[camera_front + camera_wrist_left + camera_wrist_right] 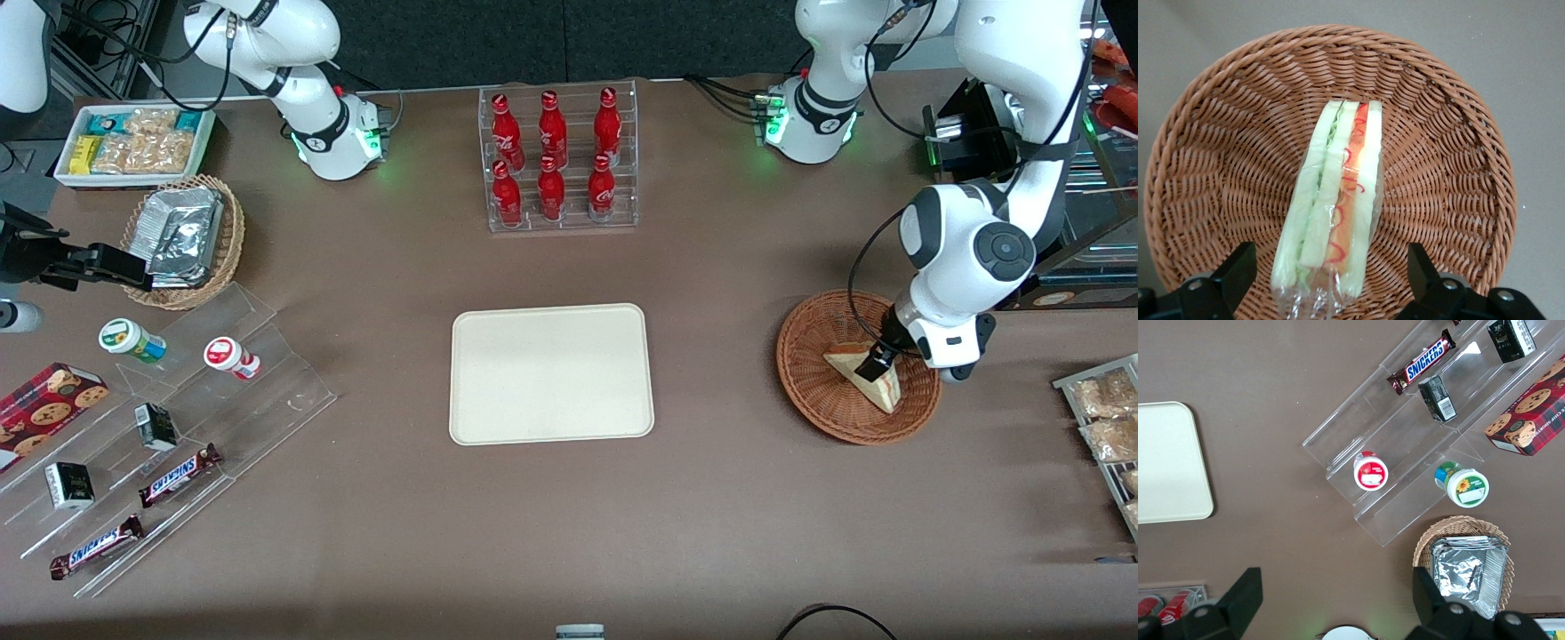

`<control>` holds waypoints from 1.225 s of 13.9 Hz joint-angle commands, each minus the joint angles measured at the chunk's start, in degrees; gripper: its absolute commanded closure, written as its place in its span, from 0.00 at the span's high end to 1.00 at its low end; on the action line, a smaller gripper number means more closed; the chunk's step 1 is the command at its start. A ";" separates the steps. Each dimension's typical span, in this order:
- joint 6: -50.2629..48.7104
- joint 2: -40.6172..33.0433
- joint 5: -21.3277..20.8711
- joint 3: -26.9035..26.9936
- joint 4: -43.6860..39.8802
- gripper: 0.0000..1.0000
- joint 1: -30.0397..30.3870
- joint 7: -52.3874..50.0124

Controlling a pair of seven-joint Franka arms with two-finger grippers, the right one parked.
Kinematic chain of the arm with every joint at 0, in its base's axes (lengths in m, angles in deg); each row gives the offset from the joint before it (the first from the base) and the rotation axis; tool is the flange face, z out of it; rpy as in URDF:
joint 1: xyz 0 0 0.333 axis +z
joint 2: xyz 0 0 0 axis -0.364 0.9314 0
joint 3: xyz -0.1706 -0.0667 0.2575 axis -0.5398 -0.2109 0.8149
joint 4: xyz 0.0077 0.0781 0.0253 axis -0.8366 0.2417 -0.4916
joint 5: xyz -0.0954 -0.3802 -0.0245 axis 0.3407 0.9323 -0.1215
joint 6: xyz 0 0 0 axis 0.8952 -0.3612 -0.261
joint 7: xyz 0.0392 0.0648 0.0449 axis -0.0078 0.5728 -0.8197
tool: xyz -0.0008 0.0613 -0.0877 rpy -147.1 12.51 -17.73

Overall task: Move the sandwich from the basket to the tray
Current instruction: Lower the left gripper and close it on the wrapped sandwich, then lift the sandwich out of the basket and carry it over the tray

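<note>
The sandwich [864,372] is a plastic-wrapped wedge standing on edge in the reddish-brown wicker basket [800,360] toward the working arm's end of the table. My left gripper [876,363] hangs low over the basket, right at the sandwich. In the left wrist view the gripper [1330,270] is open: its black fingers [1238,267] stand on either side of the sandwich [1338,200], with a gap on each side, above the basket's weave [1451,167]. The cream tray [551,373] lies flat at the table's middle with nothing on it; a corner of the tray [1168,460] also shows in the right wrist view.
A clear rack of red bottles [558,160] stands farther from the front camera than the tray. Bags of beige snacks [1107,413] lie beside the basket at the table's edge. Acrylic shelves with Snickers bars [178,476], a tan basket of foil packets [182,236] and a white bin [133,142] sit toward the parked arm's end.
</note>
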 commanded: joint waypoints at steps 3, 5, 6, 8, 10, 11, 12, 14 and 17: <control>1.31 1.28 0.20 -0.02 -0.14 0.20 -0.39 -0.44; 1.22 1.29 -0.33 -0.10 -0.24 0.00 -0.56 0.00; 0.79 0.93 -0.42 -0.10 -0.50 0.00 -0.56 0.26; -6.29 -0.47 -1.64 -0.45 -3.82 0.00 -0.65 1.40; -17.18 -2.31 -2.71 -2.38 -10.48 0.00 -0.65 3.95; -22.11 -2.84 -2.80 -3.52 -14.00 0.00 -0.65 4.48; -27.12 -2.94 -2.88 -5.62 -17.95 0.00 -0.65 5.01; -33.12 -2.59 -2.88 -10.01 -24.55 0.00 -0.65 4.23; -34.99 -2.06 -3.49 -18.09 -28.00 0.00 -0.74 4.22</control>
